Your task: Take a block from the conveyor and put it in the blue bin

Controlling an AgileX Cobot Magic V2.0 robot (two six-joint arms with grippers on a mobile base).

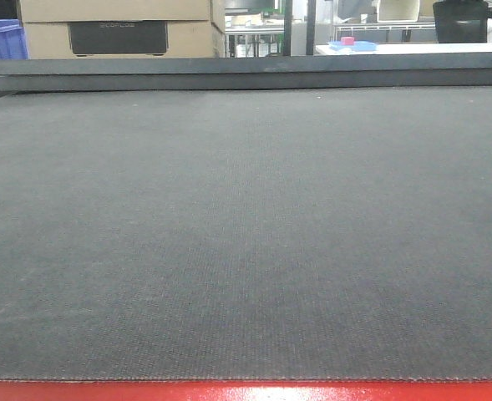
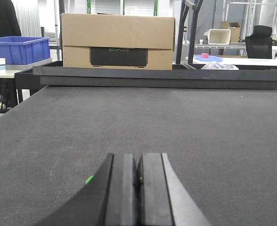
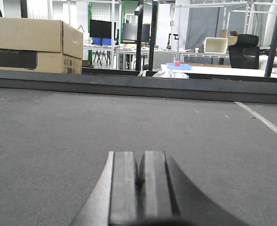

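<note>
The conveyor (image 1: 246,234) is dark grey, finely woven, red-edged; the bin (image 2: 18,49) blue, the box (image 2: 117,40) tan.

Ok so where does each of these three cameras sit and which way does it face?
Front view: low at the near red edge of the conveyor, facing across it; no robot part shows.
Left wrist: just above the conveyor, looking over the shut left fingers across it.
Right wrist: likewise, over the shut right fingers.
Shared: all three see the cardboard box beyond the conveyor.
</note>
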